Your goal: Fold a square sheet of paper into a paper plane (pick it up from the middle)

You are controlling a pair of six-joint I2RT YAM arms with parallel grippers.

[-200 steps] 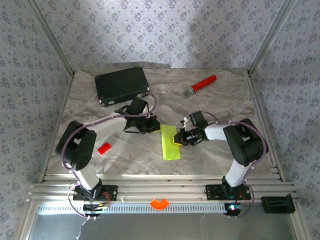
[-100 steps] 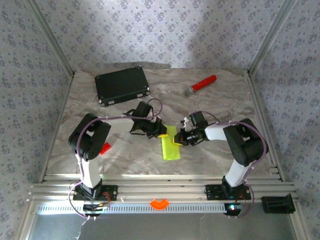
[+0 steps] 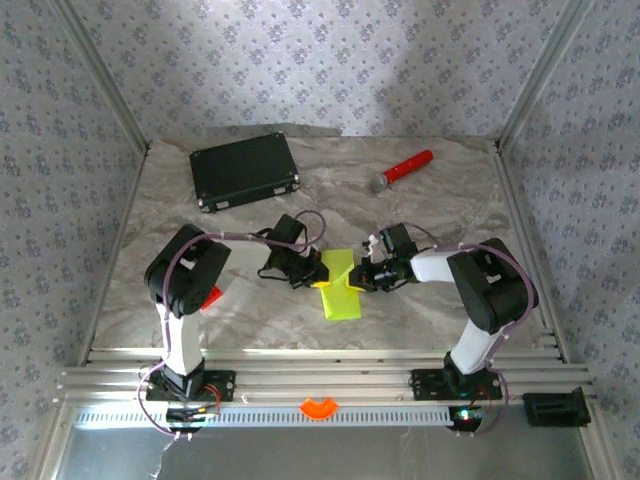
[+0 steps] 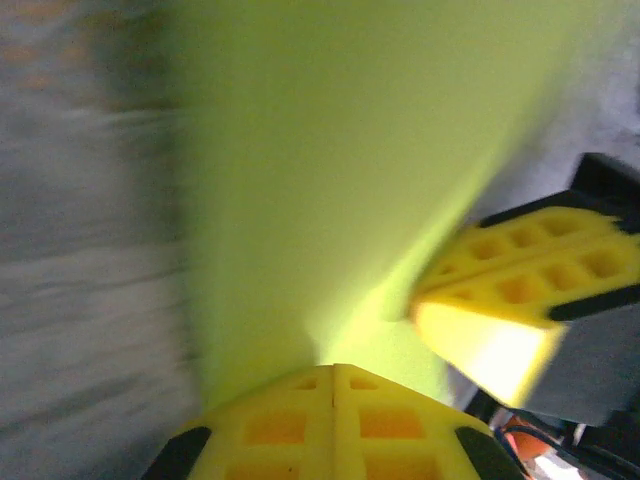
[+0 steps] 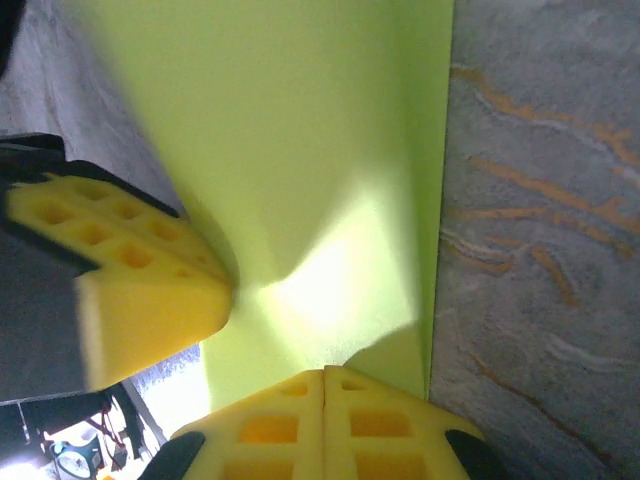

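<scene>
Both hands meet over the lime-green sheet of paper, which lies partly raised off the marble worktop as a narrow upright strip, right between the two of them. The left hand comes at the sheet's upper part from its own side, fingers closed flat against each other, tips down on the paper. The right hand does the same from the opposite edge, also closed. Can't tell if either one actually has paper pinched between the pads or is just pressing on it.

From the left wrist view its yellow pads sit at the paper's near edge, with the right hand just beside them. A black case sits well beyond the left hand, a red-handled microphone well beyond the right, and a small red block back by the left arm.
</scene>
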